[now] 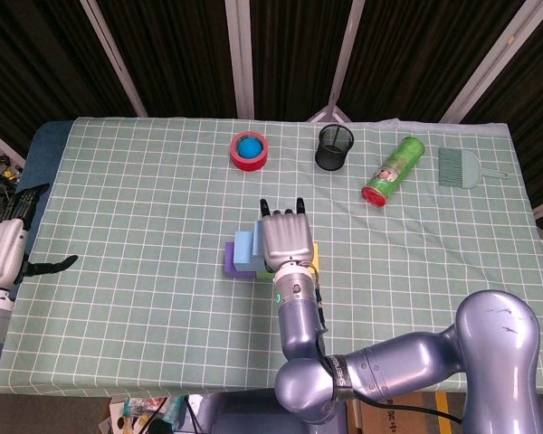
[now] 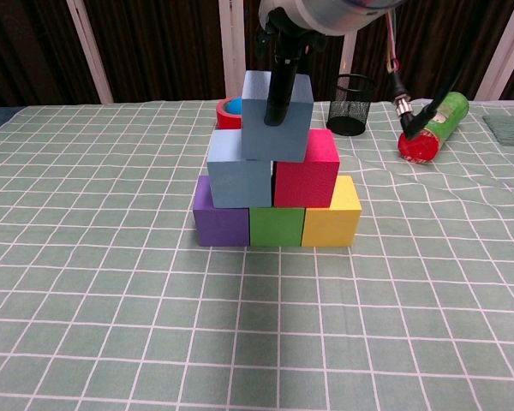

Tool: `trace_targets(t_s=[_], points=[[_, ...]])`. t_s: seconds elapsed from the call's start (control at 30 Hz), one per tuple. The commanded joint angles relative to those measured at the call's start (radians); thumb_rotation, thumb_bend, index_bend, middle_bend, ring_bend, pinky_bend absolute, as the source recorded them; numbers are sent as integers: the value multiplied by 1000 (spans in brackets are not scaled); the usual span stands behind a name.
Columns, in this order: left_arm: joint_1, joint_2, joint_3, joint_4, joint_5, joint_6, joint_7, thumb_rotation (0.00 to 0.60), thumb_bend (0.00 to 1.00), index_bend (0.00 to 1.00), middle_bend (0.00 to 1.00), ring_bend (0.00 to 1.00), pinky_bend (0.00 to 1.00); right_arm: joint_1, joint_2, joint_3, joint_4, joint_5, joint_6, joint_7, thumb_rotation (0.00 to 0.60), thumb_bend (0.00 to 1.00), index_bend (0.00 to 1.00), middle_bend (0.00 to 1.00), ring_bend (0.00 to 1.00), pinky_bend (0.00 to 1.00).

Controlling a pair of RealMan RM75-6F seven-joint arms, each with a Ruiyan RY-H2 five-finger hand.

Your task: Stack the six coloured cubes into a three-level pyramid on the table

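My right hand (image 1: pixel 288 239) grips the top blue cube (image 2: pixel 277 117) from above, a dark finger (image 2: pixel 281 90) running down its front face in the chest view, and the whole question now is how that cube sits over the seam beneath it. It hangs directly under my palm, at the third level, with its lower edge at or just above the tops of the light blue cube (image 2: pixel 239 169) and the red cube (image 2: pixel 307 169); I cannot tell whether it already touches them. It looks slightly turned but about centred over the seam, so I judge no sideways shift is needed before I let go. The base row of purple cube (image 2: pixel 220 219), green cube (image 2: pixel 276 226) and yellow cube (image 2: pixel 332 215) stands tight together on the table (image 2: pixel 111 300). My left hand (image 1: pixel 2 249) is far off at the table's left edge, fingers apart and holding nothing, so this placement is the right hand's alone.
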Motion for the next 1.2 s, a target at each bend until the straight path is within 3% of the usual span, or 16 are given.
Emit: trace_targets(t_s=[0.03,1.2], points=[[0,0,0,-1,1,0,0,600,66,0,42,8,51,-2,-2,1,-1,-1,1,1,600,325,0,434,273,0],[-3,0,4,1,0,-6,4,600,65,0,42,8,51,-11,-28,4,23,-18,-3,-15,600,324,0,434,273,0]])
